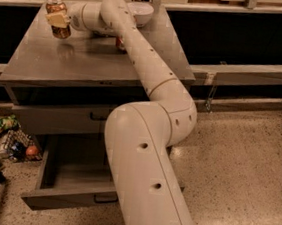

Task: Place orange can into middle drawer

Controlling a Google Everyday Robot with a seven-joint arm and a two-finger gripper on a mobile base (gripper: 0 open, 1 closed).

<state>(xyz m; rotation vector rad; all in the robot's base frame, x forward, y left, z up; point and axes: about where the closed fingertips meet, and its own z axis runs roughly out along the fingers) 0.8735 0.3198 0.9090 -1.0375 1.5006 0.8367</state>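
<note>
At the far-left back of the grey cabinet's surface (86,63), camera view: the end effector (58,19) is clamped on the orange can (55,8), with one pale finger across the can's middle. The can is upright. It is still standing on the surface, not yet lifted. The arm (150,70) reaches diagonally across the whole top to get there.

Also on the surface are a white bowl (141,11) at the back edge and a red-orange can (120,43), mostly hidden behind the arm. Neither belongs to the task.

The middle drawer (61,199) is pulled out well below the top. Its inside looks bare where it shows, though the arm's big lower link covers the right part. The upper drawer (55,118) is shut.

Progress, as a judgement:
- **Done:** the drawer is open and the can is grasped.
- **Left:** carry the can off the top, bring it forward and down past the upper drawer front, lower it into the open drawer, then release.

That puts the task roughly at its midpoint, with the can well apart from the drawer. Loose clutter (8,135) sits on the floor to the left of the drawer, clear of the likely path.
</note>
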